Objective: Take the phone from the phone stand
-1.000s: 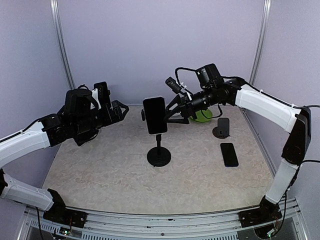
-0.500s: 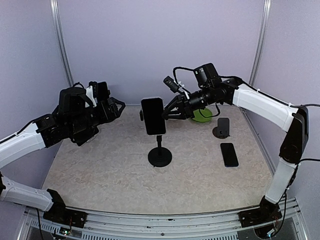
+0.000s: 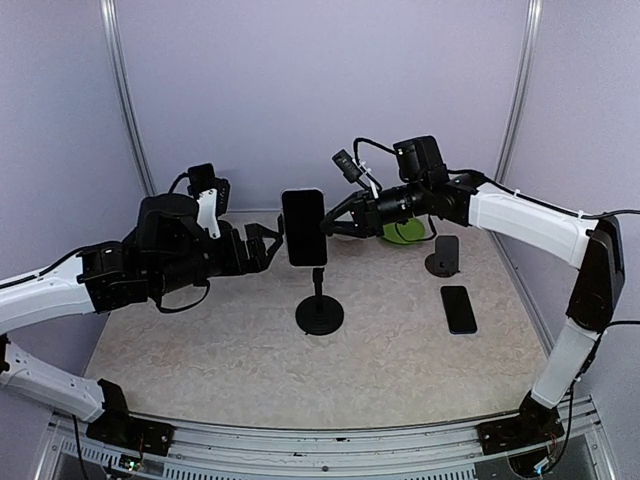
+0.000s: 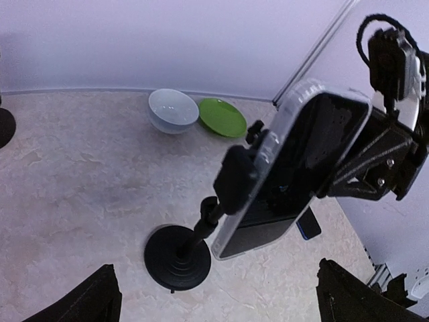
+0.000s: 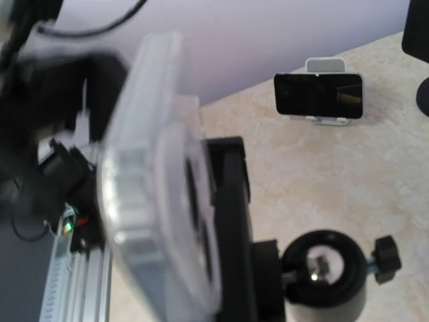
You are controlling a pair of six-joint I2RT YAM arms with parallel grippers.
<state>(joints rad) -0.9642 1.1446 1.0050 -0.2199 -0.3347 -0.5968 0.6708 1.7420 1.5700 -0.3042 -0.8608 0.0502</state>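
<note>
One phone (image 3: 303, 227) sits clamped in the stand (image 3: 319, 313) at the middle of the top view, raised above the table (image 3: 200, 340). It is upright, with its long axis close to vertical. Its dark screen is turned toward the bottom of the frame, and it wears a clear case. Any print on it is too small to read. The stand's black clamp (image 4: 236, 178) holds the phone from behind, and the round base rests on the table below. In the left wrist view the phone leans, its top toward the upper right.

The right end effector (image 3: 333, 223) reaches in from the right of the frame, its jaws drawn narrow and closed on the phone's right edge. The left end effector (image 3: 272, 245) hangs just left of the phone, apart from it, with its jaws spread wide. Its fingertips (image 4: 94, 302) show in the bottom corners of the left wrist view.

Right of the stand, a second phone (image 3: 459, 308) lies flat on the table. A small holder (image 3: 445, 255) stands above it in the frame, and a green plate (image 3: 405, 233) lies further back. A white bowl (image 4: 173, 111) sits just beside the plate.
</note>
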